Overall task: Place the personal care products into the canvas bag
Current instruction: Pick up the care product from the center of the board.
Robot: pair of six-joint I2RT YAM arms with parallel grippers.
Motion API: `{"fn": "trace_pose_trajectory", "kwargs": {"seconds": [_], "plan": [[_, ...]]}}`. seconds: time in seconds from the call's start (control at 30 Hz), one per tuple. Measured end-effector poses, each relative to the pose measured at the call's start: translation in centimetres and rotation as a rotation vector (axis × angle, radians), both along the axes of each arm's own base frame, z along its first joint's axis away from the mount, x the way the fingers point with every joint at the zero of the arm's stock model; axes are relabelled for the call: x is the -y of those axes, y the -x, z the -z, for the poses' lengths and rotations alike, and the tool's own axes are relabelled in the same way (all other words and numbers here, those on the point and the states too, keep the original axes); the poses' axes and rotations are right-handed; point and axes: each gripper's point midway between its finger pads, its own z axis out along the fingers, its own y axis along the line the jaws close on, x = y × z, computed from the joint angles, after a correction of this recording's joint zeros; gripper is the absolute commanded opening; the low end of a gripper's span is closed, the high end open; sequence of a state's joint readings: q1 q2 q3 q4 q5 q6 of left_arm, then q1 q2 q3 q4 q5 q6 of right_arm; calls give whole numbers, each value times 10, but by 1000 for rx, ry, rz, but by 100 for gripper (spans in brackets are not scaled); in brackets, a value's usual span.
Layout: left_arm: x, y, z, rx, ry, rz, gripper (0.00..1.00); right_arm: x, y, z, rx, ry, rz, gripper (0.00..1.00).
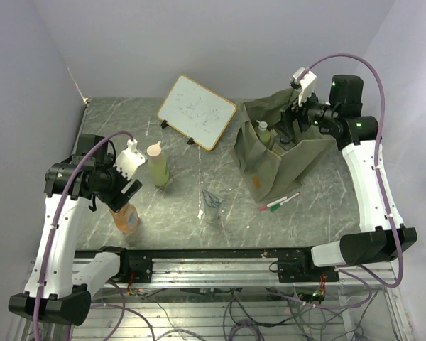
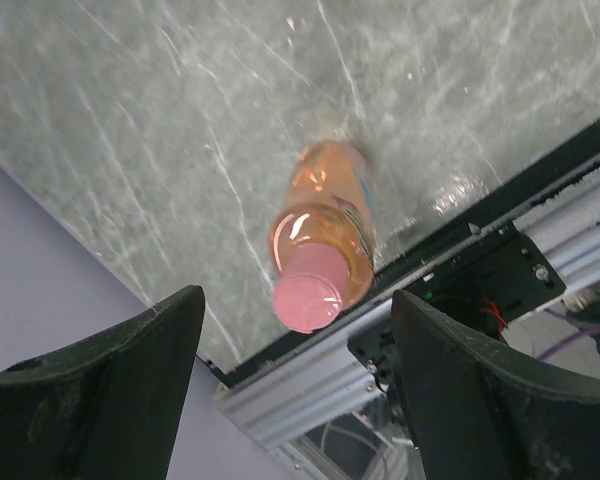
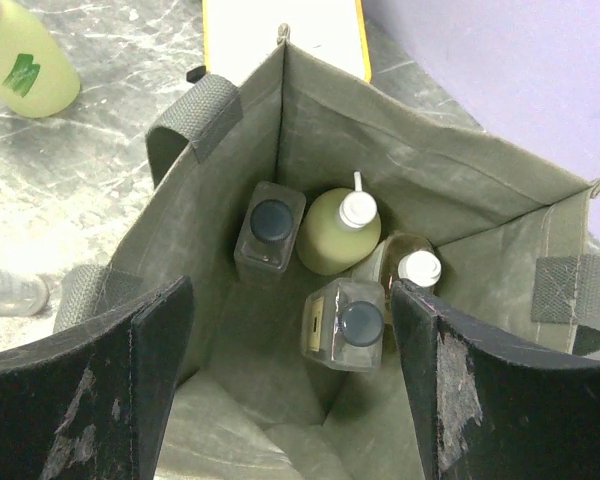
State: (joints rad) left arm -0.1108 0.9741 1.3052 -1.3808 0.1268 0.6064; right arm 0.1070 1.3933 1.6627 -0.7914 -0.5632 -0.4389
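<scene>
The olive canvas bag (image 1: 280, 158) stands open at the right. In the right wrist view it (image 3: 230, 150) holds two clear square glass bottles (image 3: 270, 228) (image 3: 345, 325), the yellow-green pump bottle (image 3: 338, 232) and the amber bottle (image 3: 410, 265). My right gripper (image 3: 292, 290) is open and empty above the bag's mouth (image 1: 291, 131). The orange-pink bottle (image 1: 126, 218) stands near the front left edge. My left gripper (image 1: 124, 186) is open and empty just above it (image 2: 325, 250). The pale-green bottle (image 1: 157, 165) and the clear pouch (image 1: 211, 204) stand on the table.
The wood-framed whiteboard (image 1: 197, 111) leans at the back centre. Red and green marker pens (image 1: 279, 202) lie in front of the bag. The metal rail (image 2: 420, 330) runs along the table's near edge, close to the orange-pink bottle.
</scene>
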Motion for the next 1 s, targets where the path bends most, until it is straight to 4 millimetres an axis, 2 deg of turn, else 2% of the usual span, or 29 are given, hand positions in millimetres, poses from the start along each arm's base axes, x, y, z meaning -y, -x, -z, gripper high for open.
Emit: {"fn": "trace_pose_trajectory", "kwargs": {"seconds": [0.23, 0.53, 0.67, 0.77, 0.9, 0.93, 1.0], "plan": [[-12, 16, 33, -132, -58, -32, 77, -1, 1, 6, -12, 3, -6, 79], [-13, 14, 44, -193, -67, -43, 61, -1, 3, 22, -46, 13, -11, 79], [-12, 14, 47, -210, -67, -43, 48, -2, 3, 24, -48, 15, -16, 80], [-11, 13, 50, -231, -62, -39, 33, -3, 3, 24, -46, 18, -18, 80], [-7, 14, 49, -243, -46, -22, 18, -3, 3, 23, -39, 20, -18, 80], [-6, 14, 49, -247, -41, -16, 11, -3, 3, 23, -38, 20, -17, 80], [-4, 13, 47, -259, -33, 3, 7, -3, 3, 21, -30, 20, -17, 80]]}}
